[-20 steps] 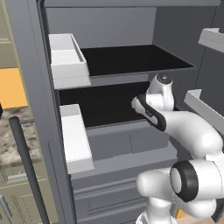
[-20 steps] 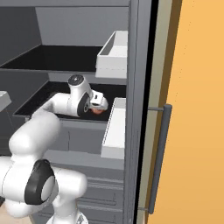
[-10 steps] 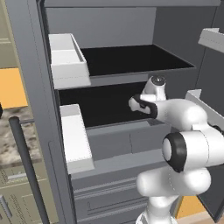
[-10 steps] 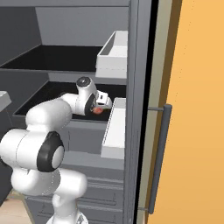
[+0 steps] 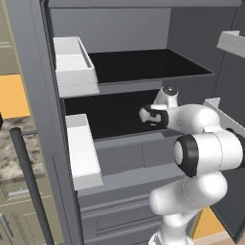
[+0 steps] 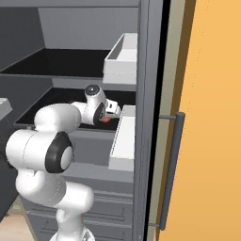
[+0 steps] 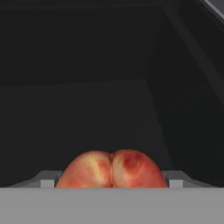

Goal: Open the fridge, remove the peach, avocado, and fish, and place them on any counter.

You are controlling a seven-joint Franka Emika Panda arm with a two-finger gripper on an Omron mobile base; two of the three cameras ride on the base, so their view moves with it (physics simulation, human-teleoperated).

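Since a second ago the arm has stretched out further into the fridge (image 5: 33, 95), its elbow now higher and further forward, and the end effector (image 5: 146, 115) has moved a little deeper in over the lower black shelf (image 5: 110, 117).

From the left: one long dark bar handle (image 5: 28, 184) stands on the open left door, which carries two white door bins (image 5: 72, 64), one above the other. A strip of mottled table (image 5: 10, 153) shows past that door. Inside are two black shelves, upper and lower. The end effector sits over the lower one, right of centre.

One peach (image 7: 111, 168) is there: in the hand view it sits right between the two finger tips (image 7: 48, 179), which flank it closely on either side, so the end effector looks closed on it. In the right base view a bit of red-orange shows at the end effector (image 6: 109, 115), just left of the right door's lower white bin (image 6: 123, 139). One bar handle (image 6: 172, 169) runs down the far right.
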